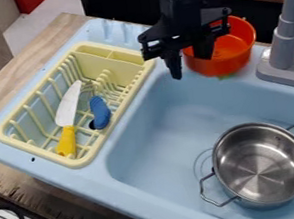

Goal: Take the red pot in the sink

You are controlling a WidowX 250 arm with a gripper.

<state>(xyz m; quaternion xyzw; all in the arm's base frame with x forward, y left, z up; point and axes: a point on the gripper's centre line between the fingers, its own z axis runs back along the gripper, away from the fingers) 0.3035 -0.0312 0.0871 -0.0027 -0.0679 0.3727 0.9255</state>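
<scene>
at the back of the sink (167, 111) holding a metal pot (261, 165), your pincer (190, 68) is closed on the rim of the red pot (231, 60).

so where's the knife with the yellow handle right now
The yellow-handled knife lies in the pale yellow dish rack on the left side of the camera view, just left of the blue object.

Red pot (228, 62), upper right: partly hidden behind gripper (190, 66). Faucet (288, 39): cut off by top and right edges. Green bit (225, 76) beneath pot: blurred, unidentifiable.
</scene>
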